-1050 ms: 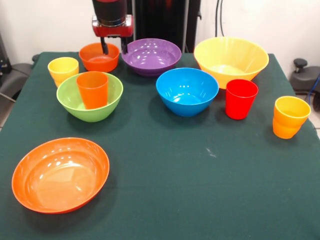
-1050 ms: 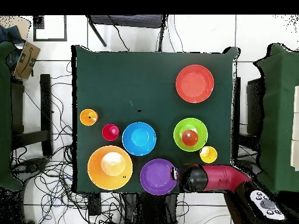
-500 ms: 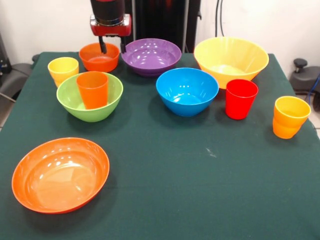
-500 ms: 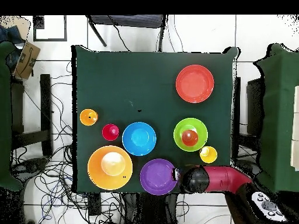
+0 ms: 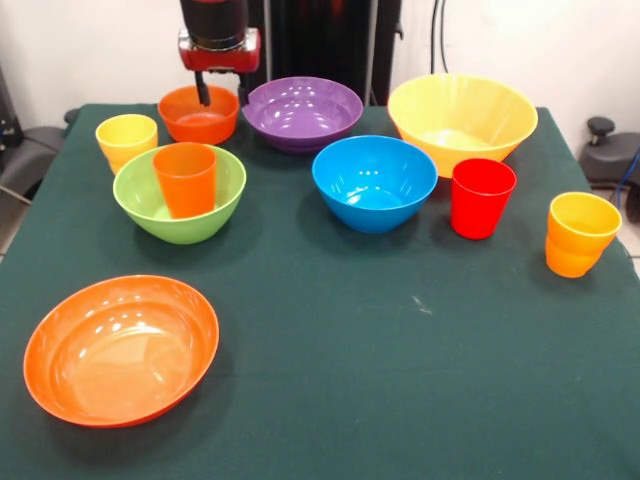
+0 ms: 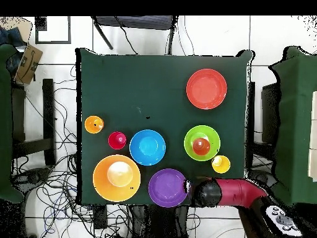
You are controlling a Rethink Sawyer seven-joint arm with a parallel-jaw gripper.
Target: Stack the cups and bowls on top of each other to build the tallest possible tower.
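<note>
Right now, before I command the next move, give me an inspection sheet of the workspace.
Surface: dark green tablecloth, flat.
Job's things: glossy orange plastic cup upright inside green bowl; blue bowl, purple bowl, big yellow bowl, small deep orange bowl, wide shallow orange bowl, red cup, yellow cup, yellow-orange cup all stand apart.
Clutter: nothing seen.
Gripper: open, above small deep orange bowl.
Cables: tangled on floor.
Surroundings: cardboard box.

The front view looks from across the table [image 5: 330, 380] toward the robot, angled down from fairly close, so the cloth fills most of the picture and the arm [image 5: 215, 25] enters above the small deep orange bowl. The overhead view looks straight down from high up, taking in the whole table [image 6: 155, 80] and surrounding floor. Both share the tabletop; the purple bowl [image 6: 167, 187] lies near the arm [image 6: 232, 192] in each.
</note>
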